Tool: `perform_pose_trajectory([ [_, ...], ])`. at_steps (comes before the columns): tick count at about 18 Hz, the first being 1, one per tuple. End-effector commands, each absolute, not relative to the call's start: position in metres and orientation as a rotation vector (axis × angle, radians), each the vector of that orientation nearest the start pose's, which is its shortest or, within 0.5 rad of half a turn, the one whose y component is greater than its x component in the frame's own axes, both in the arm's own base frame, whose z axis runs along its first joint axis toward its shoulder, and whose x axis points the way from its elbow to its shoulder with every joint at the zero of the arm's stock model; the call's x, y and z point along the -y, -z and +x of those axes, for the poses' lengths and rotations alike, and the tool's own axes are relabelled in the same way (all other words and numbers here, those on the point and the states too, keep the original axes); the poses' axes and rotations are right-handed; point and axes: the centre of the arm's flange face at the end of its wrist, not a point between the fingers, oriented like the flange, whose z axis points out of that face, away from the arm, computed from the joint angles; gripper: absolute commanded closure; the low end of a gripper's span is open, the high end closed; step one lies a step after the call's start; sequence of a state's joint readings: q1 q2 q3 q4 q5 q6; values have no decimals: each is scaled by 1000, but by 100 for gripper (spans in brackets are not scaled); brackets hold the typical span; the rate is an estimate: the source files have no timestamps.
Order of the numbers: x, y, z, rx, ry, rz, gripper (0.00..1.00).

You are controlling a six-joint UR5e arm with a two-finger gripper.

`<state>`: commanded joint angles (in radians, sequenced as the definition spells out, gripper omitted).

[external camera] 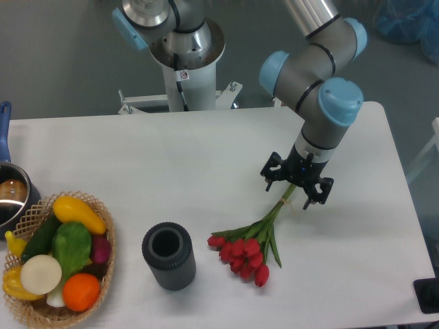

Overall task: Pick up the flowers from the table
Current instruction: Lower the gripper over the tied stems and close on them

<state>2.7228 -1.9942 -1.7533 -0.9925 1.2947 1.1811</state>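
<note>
The flowers (250, 248) lie on the white table (171, 171), red tulip heads toward the front and green stems running up and to the right. My gripper (289, 192) hangs low over the upper end of the stems, open, one finger on each side of them. The stem tips are hidden under the gripper. Nothing is gripped.
A dark grey ribbed cylinder cup (169, 256) stands just left of the tulip heads. A wicker basket of vegetables (58, 257) sits at the front left, with a metal pot (10, 195) behind it. The robot base (186, 62) stands beyond the far edge.
</note>
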Motion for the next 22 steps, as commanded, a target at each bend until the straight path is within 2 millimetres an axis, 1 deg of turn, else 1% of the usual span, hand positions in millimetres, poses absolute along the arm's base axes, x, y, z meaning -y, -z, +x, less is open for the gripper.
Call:
perform_pose_trajectory([
  [4,-388,-220,-477,-34,211,-2896,0],
  [9,-390,-217,-478,-36,216,-2898,0],
  [13,-399,-209,-479,-57,223,-2906,1],
  [16,-405,-206,-481,-65,220,-2906,4],
  [18,-409,-201,-481,-70,229,-2910,6],
  [20,-411,-203,-483,-75,209,-2905,7],
  [22,-412,-198,-483,-79,215,-2906,13],
])
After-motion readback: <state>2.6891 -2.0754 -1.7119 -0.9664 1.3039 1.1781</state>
